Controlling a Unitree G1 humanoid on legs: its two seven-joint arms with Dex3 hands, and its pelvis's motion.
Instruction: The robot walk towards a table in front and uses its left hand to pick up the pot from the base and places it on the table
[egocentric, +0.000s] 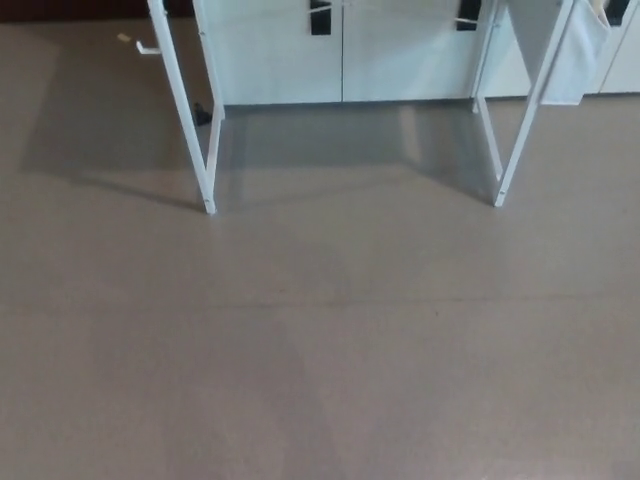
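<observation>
No pot and no base show in the head view. Only the lower part of a white table frame is in sight: its left front leg (187, 110) and right front leg (530, 110) slant down to the floor, ahead of me. The tabletop lies above the picture's top edge and is hidden. Neither of my hands nor any part of my arms shows.
Grey-brown floor (320, 350) fills most of the view between me and the table legs. White cabinets (340, 50) with dark handles stand behind the frame. A small tan object (147, 47) lies on the floor at the upper left.
</observation>
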